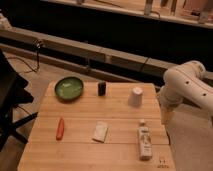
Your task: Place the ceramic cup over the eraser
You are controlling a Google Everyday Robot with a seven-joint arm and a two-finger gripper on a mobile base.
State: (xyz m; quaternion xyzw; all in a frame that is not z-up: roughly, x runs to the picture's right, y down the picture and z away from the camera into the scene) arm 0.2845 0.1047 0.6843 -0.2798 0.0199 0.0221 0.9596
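The ceramic cup [136,96] is small, white and tapered, and stands on the wooden table [75,150] near its back right edge. The eraser [101,88] is a small black block standing upright at the back middle, about a cup's width or two to the left of the cup. My white arm [186,85] reaches in from the right. The gripper [165,118] hangs beside the table's right edge, right of the cup and a little nearer, holding nothing that I can see.
A green bowl [69,88] sits at the back left. An orange carrot [60,128] lies at the left. A flat pale rectangular piece [100,131] lies in the middle front. A white bottle [144,140] lies at the front right. A dark chair [10,95] stands at the left.
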